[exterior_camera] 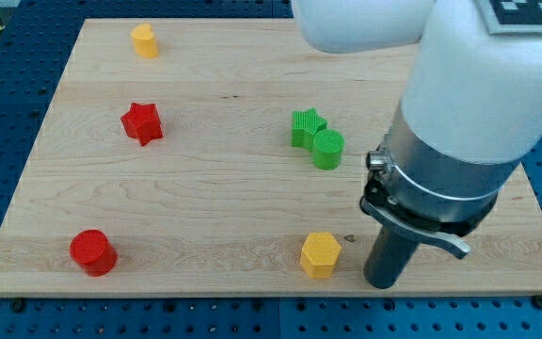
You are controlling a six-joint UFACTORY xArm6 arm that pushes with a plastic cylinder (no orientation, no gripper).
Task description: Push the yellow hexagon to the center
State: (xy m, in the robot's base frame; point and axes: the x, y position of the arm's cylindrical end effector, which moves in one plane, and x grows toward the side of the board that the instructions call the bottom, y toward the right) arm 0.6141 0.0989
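- The arm has no jaws at all, so there is nothing to open or close; it ends in a straight dark rod, and its tip (382,282) rests on the wooden board (224,226) near the view's bottom edge.
- The small yellow hexagon block (320,254) sits just to the view's left of the tip, close but not touching as far as can be seen.
- It looks like the arm is getting ready to push, and the push has not started.
- The hexagon must go up and a little to the view's left to reach the middle, so the tip likely needs to get below it first.
- A green star block (306,126) and a green round block (328,149) touch each other above the hexagon; the push should stop short of them.
- Well apart at the view's left are a red star block (143,122), a red round block (93,252) and a second yellow block (144,40).
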